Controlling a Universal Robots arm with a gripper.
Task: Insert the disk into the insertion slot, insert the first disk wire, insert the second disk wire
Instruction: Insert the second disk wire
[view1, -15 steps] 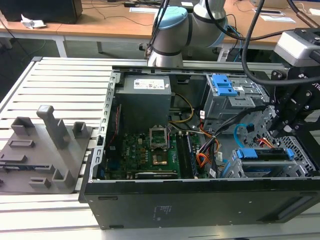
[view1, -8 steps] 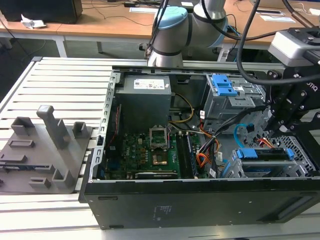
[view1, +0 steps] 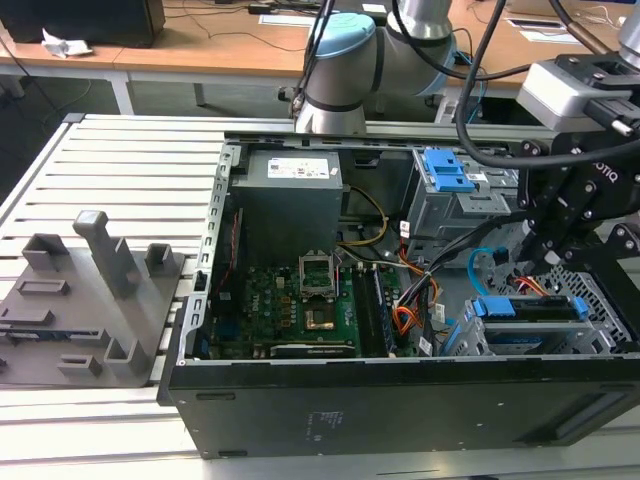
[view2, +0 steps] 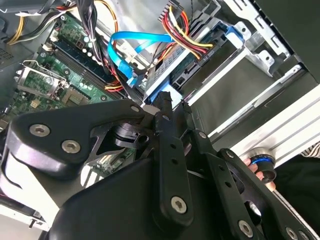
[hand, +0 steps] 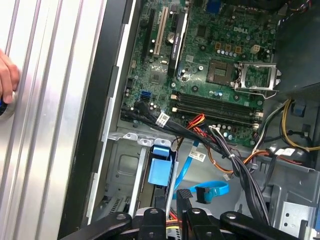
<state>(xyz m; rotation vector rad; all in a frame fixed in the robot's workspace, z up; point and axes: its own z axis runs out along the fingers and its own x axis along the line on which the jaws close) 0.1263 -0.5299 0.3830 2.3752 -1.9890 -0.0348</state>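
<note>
Disk (view1: 522, 305) sits in the insertion slot (view1: 602, 300), at the near corner of the open computer case (view1: 400, 400) on the exterior view's right. Its blue caddy edge faces up and lies level in the perforated cage. The caddy also shows in the first wrist view (hand: 161, 172).

Second disk wire (view1: 478, 262) loops up just left of the disk. In both wrist views (view2: 131, 42) (hand: 212, 190) the loop lies close to the claw; can't tell if its plug is seated.

Claw (view1: 540, 262) hangs over the far edge of the disk. It's just above the caddy in both wrist views (view2: 174, 104) (hand: 172, 212). It's part open; cannot tell if it's gripping anything.

A red, yellow and black wire bundle (view2: 180, 35) runs to the disk.

The taller grey cage (view1: 450, 215) with the blue latch (view1: 445, 170) stands farther back. The motherboard (view1: 300, 300) is left of the cages.

The case rests on a slatted metal surface (view1: 130, 170), with a grey fixture (view1: 95, 290) at the exterior view's left. A person's hand (hand: 7, 80) is on the surface beside the case.
</note>
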